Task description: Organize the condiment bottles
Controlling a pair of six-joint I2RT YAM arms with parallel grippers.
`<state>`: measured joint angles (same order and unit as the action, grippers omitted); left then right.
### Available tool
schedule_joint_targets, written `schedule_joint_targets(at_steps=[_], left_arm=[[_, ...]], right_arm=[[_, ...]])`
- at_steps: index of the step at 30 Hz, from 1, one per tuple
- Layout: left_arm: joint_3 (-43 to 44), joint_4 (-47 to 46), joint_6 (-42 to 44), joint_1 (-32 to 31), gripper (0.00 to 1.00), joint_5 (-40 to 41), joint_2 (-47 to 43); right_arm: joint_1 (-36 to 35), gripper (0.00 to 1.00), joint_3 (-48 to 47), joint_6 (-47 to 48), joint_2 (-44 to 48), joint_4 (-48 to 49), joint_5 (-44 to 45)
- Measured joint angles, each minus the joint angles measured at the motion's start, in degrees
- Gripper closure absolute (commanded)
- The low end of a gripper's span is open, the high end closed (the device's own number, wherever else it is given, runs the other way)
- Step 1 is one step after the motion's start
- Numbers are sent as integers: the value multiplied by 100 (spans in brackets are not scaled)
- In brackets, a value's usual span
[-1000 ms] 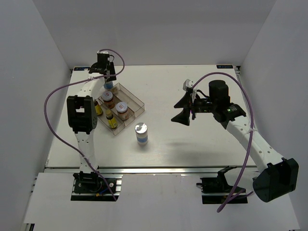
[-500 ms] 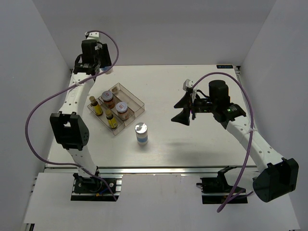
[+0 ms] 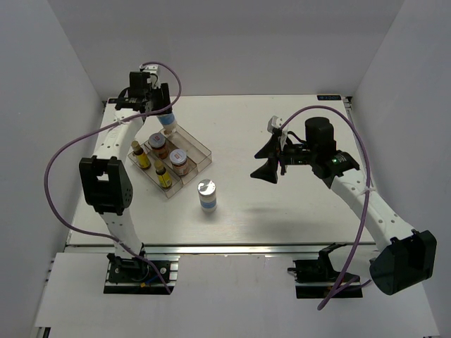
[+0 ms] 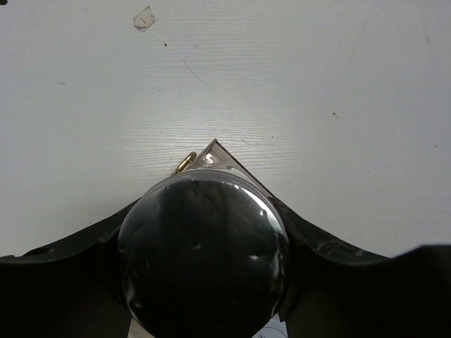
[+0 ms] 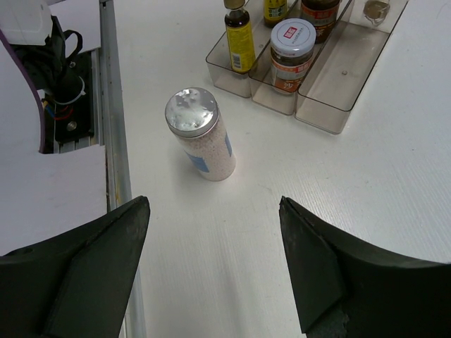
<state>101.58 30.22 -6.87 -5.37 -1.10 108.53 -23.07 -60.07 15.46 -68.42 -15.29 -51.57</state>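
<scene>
White walls close in a pale bench (image 3: 282, 211). At its far left, the left end effector (image 3: 161, 113) is clamped on a silver-lidded jar (image 3: 168, 123), which is tilted over the far corner of the clear tray (image 3: 201, 151). Two squat brown jars (image 3: 158, 144) and two yellow bottles (image 3: 163, 176) stand in the tray. A second silver-lidded jar (image 3: 206, 195) stands upright on the bench just near of the tray. It is apart from the right end effector (image 3: 271, 165), which hovers to its right with fingers spread, gripping nothing.

Silver-lidded jar (image 4: 203, 253) hiding most of the clear tray (image 4: 218, 158), bare bench at top edge
</scene>
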Motion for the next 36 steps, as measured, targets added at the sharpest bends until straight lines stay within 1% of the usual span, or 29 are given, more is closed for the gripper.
schedule_joint_targets(at_steps=[6, 11, 16, 19, 20, 22, 23, 24, 26, 27, 30, 33, 36], left_arm=[[-2, 28, 46, -17, 100, -175, 190], [-70, 42, 90, -48, 100, -164, 468], [-184, 57, 96, -87, 94, -131, 542], [-245, -48, 109, -114, 82, -101, 542], [-269, -83, 109, -120, 80, -98, 542], [-343, -140, 109, -138, 69, -87, 544], [-367, -155, 109, -153, 62, -83, 544], [-376, -155, 111, -162, 50, -79, 555], [-398, -186, 114, -177, 40, -70, 570], [-415, -203, 118, -184, 31, -57, 570], [-448, -205, 155, -219, 20, -24, 575], [-444, -249, 177, -256, 15, -20, 579], [-417, -238, 212, -291, 12, -15, 579]], right_arm=[[0, 21, 0, 0, -22, 0, 2], [0, 21, 0, 2, -33, -4, 4], [0, 21, 0, 4, -37, -4, 4], [0, 21, 0, 7, -42, -7, 4], [0, 21, 0, 7, -44, -11, 7], [0, 21, 0, 9, -50, -20, 4], [0, 21, 0, 11, -55, -22, 7], [0, 20, 0, 13, -61, -26, 4], [0, 20, 0, 22, -83, -42, 0], [0, 20, 0, 28, -98, -50, -2], [-4, 19, 0, 68, -164, -116, -11], [-9, 18, 0, 151, -216, -151, -63], [-11, 18, 0, 221, -225, -181, -118]])
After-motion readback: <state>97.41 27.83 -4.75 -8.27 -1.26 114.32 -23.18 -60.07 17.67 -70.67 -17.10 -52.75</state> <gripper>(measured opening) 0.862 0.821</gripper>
